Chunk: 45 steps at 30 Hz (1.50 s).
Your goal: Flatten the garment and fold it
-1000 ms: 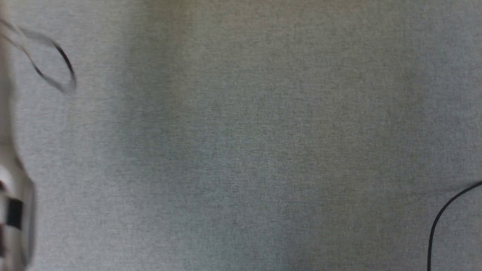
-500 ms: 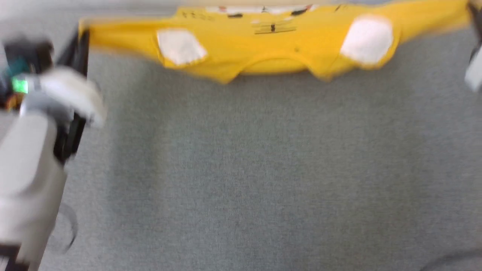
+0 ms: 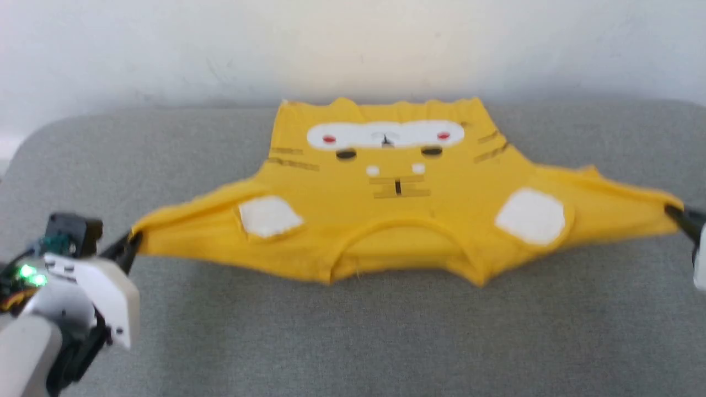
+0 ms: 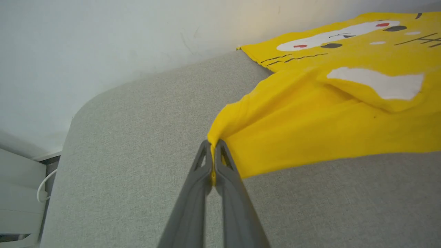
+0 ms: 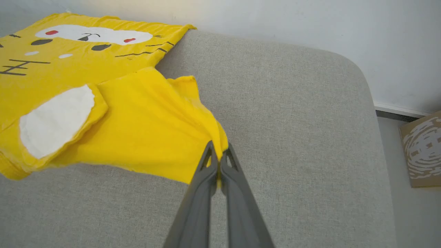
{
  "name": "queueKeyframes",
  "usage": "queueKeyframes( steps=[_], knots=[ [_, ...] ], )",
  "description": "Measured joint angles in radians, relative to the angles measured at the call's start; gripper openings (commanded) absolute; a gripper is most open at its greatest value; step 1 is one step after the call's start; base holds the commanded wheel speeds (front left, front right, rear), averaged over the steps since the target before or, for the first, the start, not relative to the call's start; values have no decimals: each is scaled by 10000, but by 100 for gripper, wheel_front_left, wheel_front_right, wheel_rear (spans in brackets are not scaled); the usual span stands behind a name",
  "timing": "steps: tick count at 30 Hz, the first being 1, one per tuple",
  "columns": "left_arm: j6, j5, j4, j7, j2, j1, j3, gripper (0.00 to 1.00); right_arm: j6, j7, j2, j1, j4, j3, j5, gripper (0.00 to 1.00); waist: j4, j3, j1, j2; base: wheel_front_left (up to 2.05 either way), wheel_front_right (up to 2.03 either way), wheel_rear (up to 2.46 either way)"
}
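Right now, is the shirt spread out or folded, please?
Spread: the shirt is print up, stretched wide between the left gripper and right gripper pinching its corners.

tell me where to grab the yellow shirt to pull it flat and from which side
Grip the tips of the two sleeves, each from its outer side, low over the grey cushion. The shirt lies print-up with its sleeves tapering outward into thin points; the left end effector and right end effector are shut there.
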Motion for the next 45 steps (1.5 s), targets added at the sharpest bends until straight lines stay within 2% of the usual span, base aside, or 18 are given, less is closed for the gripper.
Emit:
queueKeyframes(
  steps=[6, 10, 15, 19, 22, 27, 28, 29, 34, 38, 42, 45],
  knots=[
    [433, -546, -1622, 385, 637, 1661, 301, 0, -2, 1722, 226, 2323, -1845, -1801, 19, 0, 76, -626, 1, 0, 0, 0, 0],
    [761, -1051, -2410, 527, 884, 2638, 600, 0, -2, 3302, 594, 4135, -3158, -3057, -558, 0, 225, -776, 1, 0, 0, 0, 0],
    [1127, -1476, -3381, 941, 846, 3698, 451, 0, -2, 4337, 1685, 5726, -4788, -4266, -1032, 0, 372, -567, 4, 0, 0, 0, 0],
    [1398, -1496, -3940, 1407, 640, 4277, -88, 0, -2, 4859, 2472, 6422, -5229, -4470, -1264, 0, 453, -294, 4, 0, 0, 0, 0],
    [1544, -1340, -4182, 1810, 489, 4532, -656, 0, -4, 4855, 2583, 6635, -5223, -4257, -1649, 0, 520, -115, 4, 0, 0, 0, 0],
    [1693, -1290, -4207, 1776, -40, 4558, -924, 0, -4, 4405, 2451, 6530, -5020, -3563, -2121, 0, 641, 156, 4, 0, 0, 0, 0],
    [1695, -1206, -4188, 1766, -38, 4552, -940, 0, -4, 4311, 2472, 6404, -4974, -3532, -2148, 68, 678, 206, 4, 0, 0, 0, 0],
    [1699, -1160, -4192, 1718, -46, 4545, -932, 0, -4, 4228, 2474, 6231, -4941, -3542, -2190, 100, 718, 259, 4, 0, 0, 0, 0],
    [1791, -1179, -4686, 1689, -219, 4335, -943, 0, -12, 4090, 2247, 4954, -4932, -3521, -2224, 100, 968, 625, 4, 0, 0, 0, 0],
    [1793, -1091, -5381, 1595, -430, 4105, -1034, 0, -13, 4075, 2100, 3217, -4738, -3553, -1933, 100, 1213, 1130, 5, 0, 0, 0, 0],
    [1812, -717, -5860, 1402, -775, 3847, -1258, 0, -13, 4182, 2161, 1120, -3900, -3651, -1507, 100, 1519, 1783, 6, 0, 0, 0, 0],
    [1825, -349, -6109, 1135, -1085, 3468, -1440, 0, -13, 4203, 1709, -436, -3072, -3346, -1728, 100, 1809, 2317, 7, 0, 0, 0, 0]
  ],
)
